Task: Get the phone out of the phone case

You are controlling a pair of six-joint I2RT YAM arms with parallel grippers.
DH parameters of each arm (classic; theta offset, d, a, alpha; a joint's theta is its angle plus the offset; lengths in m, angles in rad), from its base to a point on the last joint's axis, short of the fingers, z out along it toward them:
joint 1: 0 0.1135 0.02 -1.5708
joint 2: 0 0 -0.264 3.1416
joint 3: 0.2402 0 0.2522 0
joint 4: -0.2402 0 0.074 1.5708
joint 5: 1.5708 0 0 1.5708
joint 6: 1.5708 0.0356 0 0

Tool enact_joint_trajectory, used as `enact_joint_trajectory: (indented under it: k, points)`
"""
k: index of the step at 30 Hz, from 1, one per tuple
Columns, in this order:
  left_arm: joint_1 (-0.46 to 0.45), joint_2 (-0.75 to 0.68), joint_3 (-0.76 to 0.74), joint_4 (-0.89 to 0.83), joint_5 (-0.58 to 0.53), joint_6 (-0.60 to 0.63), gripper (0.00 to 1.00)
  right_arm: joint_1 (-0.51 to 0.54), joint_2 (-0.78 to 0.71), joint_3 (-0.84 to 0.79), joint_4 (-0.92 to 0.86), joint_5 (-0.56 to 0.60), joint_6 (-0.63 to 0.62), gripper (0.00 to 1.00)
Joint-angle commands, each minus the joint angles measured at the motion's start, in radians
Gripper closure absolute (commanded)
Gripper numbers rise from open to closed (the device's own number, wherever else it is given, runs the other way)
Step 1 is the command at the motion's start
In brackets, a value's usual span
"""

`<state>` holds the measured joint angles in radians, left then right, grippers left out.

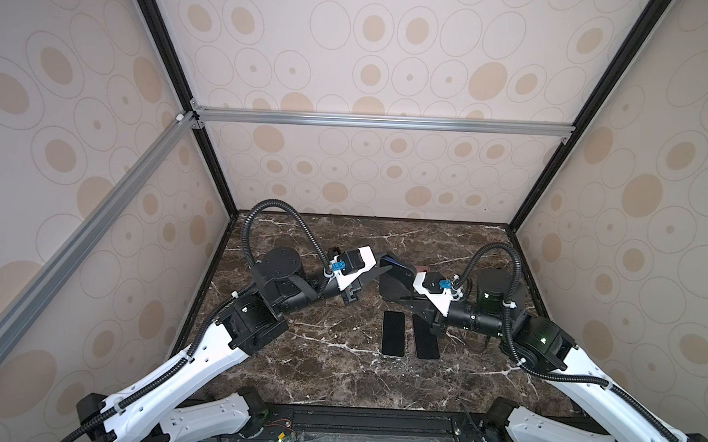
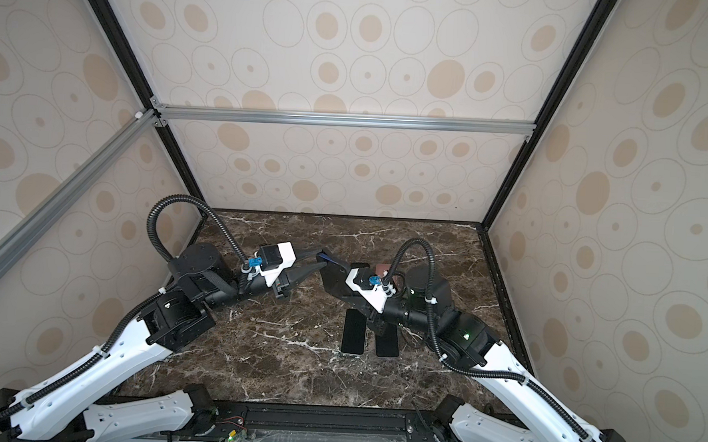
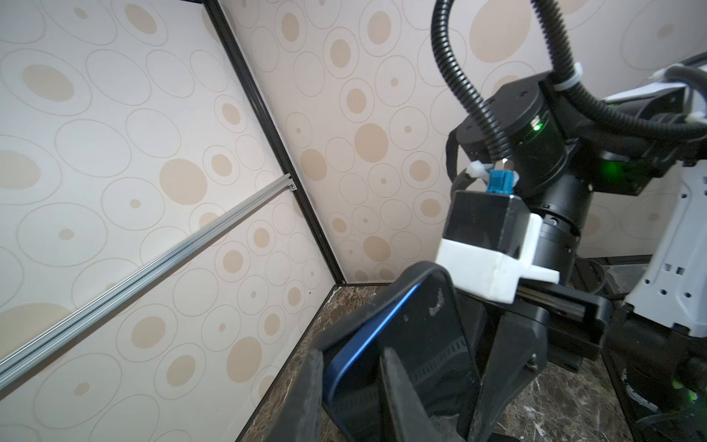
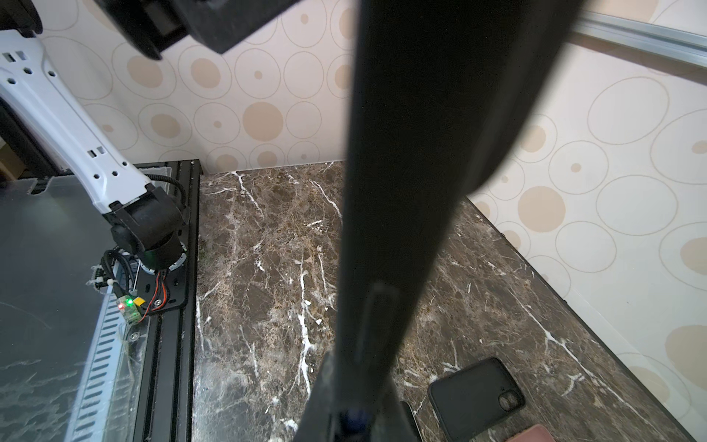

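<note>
Nearest, below and in front of the right gripper [image 1: 390,283], two flat black slabs [image 1: 393,333] [image 1: 425,338] lie side by side on the marble table [image 1: 336,375]. Bare veined stone stretches out under the left gripper [image 1: 383,263].

Both grippers meet above the table. The phone [image 3: 428,344], a glossy dark slab with a rounded blue edge, hangs between them on its side, long axis running from one gripper to the other. The left gripper pinches one end, one finger outside the matte black phone case [image 3: 421,266] rim and one on the glass. The right gripper is clamped on the other end.

Beyond the right gripper an empty black case [image 4: 470,398] and a brownish-pink item [image 1: 422,269] lie flat. Then black frame rails and oval-patterned walls.
</note>
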<state>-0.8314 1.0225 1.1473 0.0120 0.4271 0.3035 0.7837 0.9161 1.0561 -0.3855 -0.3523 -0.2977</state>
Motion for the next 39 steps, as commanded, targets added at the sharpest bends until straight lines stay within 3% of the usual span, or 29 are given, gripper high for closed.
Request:
enact_joint_trajectory:
  k: [1,20,26,35,39]
  points:
    - [-0.028,0.108,-0.013,-0.198,0.296,-0.006,0.75,0.045,0.017,0.071,0.138,-0.209,-0.142,1.0]
    - [0.068,0.098,-0.057,-0.149,0.585,-0.111,0.73,0.012,0.004,0.092,0.199,-0.264,-0.146,1.0]
    - [0.106,0.061,-0.137,0.051,0.64,-0.254,0.71,0.004,-0.029,0.033,0.392,-0.3,-0.044,1.0]
    - [0.108,0.059,-0.205,0.258,0.634,-0.385,0.71,0.004,-0.028,-0.056,0.73,-0.283,0.152,1.0]
    - [0.109,0.059,-0.23,0.309,0.636,-0.414,0.71,0.005,-0.029,-0.039,0.77,-0.288,0.179,1.0]
